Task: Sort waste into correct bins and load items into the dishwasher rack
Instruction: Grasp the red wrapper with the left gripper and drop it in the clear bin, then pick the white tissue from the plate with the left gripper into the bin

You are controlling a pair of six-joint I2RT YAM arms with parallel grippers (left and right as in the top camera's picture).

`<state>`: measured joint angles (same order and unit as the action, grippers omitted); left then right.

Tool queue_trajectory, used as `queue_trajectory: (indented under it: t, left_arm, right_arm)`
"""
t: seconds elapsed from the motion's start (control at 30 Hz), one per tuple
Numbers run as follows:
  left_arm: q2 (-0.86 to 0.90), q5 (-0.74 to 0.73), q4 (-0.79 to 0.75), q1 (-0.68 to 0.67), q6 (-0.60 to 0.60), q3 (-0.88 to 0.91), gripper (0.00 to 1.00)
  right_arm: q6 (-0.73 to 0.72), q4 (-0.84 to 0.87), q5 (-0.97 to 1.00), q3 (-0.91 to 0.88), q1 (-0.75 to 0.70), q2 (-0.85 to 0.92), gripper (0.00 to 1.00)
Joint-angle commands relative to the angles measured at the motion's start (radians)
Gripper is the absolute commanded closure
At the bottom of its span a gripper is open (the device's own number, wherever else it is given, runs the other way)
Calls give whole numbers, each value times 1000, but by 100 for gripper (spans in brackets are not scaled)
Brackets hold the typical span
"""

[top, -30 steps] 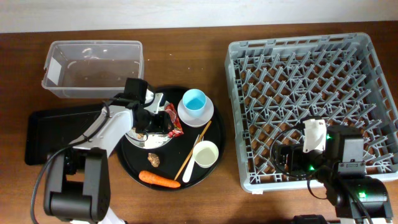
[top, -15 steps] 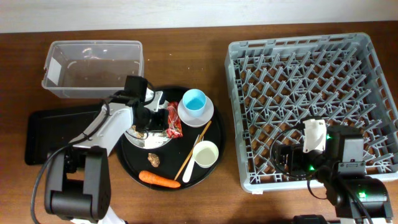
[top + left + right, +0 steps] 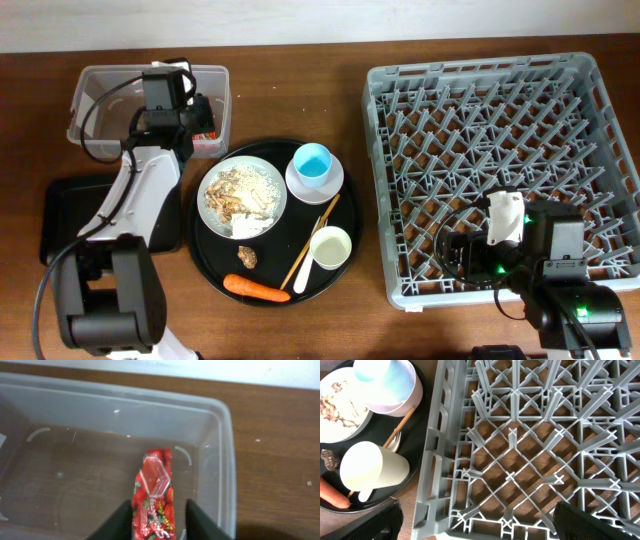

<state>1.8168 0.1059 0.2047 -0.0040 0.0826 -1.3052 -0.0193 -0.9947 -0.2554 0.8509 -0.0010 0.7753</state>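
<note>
My left gripper (image 3: 193,120) is over the right end of the clear tub (image 3: 150,70), opening, with the red-and-white wrapper (image 3: 207,132) let go. In the left wrist view the wrapper (image 3: 152,485) is in the tub, beyond the parted fingers. My right gripper (image 3: 457,252) is open and empty over the front left corner of the grey rack (image 3: 500,100), also seen in the right wrist view (image 3: 530,435). The white plate (image 3: 242,195) holds rice scraps. The carrot (image 3: 256,289) and brown lump (image 3: 247,257) lie on the round black tray (image 3: 205,255).
A light blue cup (image 3: 312,160) sits in the pink bowl (image 3: 322,184). The cream cup (image 3: 331,246), chopsticks (image 3: 318,232) and spoon (image 3: 303,275) lie on the round tray. The shallow black tray (image 3: 70,215) is at the left, below the tub.
My left gripper has lifted the wrapper off the plate and carried it up and left to the clear tub. The right arm has not moved.
</note>
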Motion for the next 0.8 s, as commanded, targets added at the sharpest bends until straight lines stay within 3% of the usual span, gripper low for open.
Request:
queue_trajectory:
  t: [0.0, 0.1, 0.13, 0.17, 0.2, 0.23, 0.37, 0.47, 0.53, 0.57, 0.63, 0.77]
  left_arm:
    - [-11, 23, 5, 8, -8, -3, 27]
    - [-152, -107, 218, 4, -8, -3, 25]
    - [-203, -200, 344, 4, -8, -3, 20]
    - [-245, -328, 622, 0, -4, -3, 21]
    - [-234, -364, 743, -11, 0, 4, 33]
    - [-214, -373, 807, -36, 0, 42, 33]
    - [-160, -372, 685, -122, 0, 225, 33]
    - [-95, -316, 621, -124, 8, 261, 40]
    - [-61, -315, 600, -124, 8, 262, 54]
    - [-47, -316, 593, -124, 8, 263, 76]
    - [-49, -316, 602, -124, 8, 250, 100]
    - [-85, -315, 877, -84, -6, -74, 100]
  right_arm:
    - [0, 3, 5, 18, 6, -4, 1]
    - [0, 3, 5, 18, 6, -4, 1]
    - [0, 3, 5, 18, 6, -4, 1]
    - [0, 3, 5, 18, 6, -4, 1]
    - [0, 3, 5, 18, 6, -4, 1]
    - [0, 3, 5, 18, 6, -3, 1]
    - [0, 2, 5, 18, 6, -3, 1]
    - [0, -3, 5, 18, 6, -3, 1]
    - [0, -3, 5, 18, 6, -3, 1]
    - [0, -4, 5, 18, 6, -3, 1]
    - [0, -4, 5, 18, 6, -3, 1]
    - [0, -5, 5, 18, 6, -3, 1]
